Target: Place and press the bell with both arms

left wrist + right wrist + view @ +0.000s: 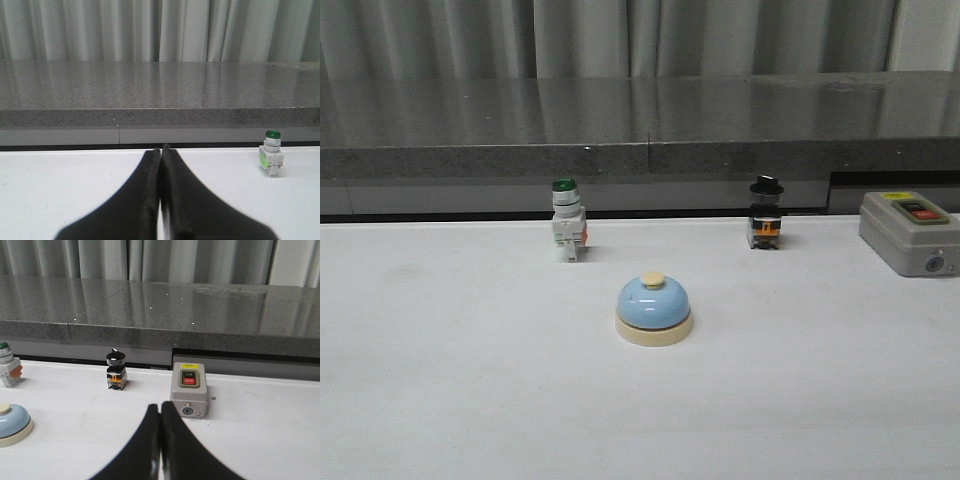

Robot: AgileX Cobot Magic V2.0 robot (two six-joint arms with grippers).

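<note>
Pale blue with a cream base and cream button, the bell (654,309) stands upright near the middle of the white table (440,400) in the front view. Behind it, to either side and well apart from it, stand a green switch (567,232) and a black switch (765,213); a grey box (910,232) sits at the right edge.

Left wrist view: the left gripper (161,152) is clenched, fingertips touching, with nothing between them. It hangs low over bare table, the green switch ahead and off to one side.

Right wrist view: the right gripper (160,407) is likewise clenched on nothing. The bell lies off to its side, partly cut by the frame edge; the grey box is just ahead.

Stage: undetermined. The scene fits either a bell awaiting placement and pressing, or one already set down and rung with both arms drawn back. Any further contact would require a fingertip centred squarely over the button.
</note>
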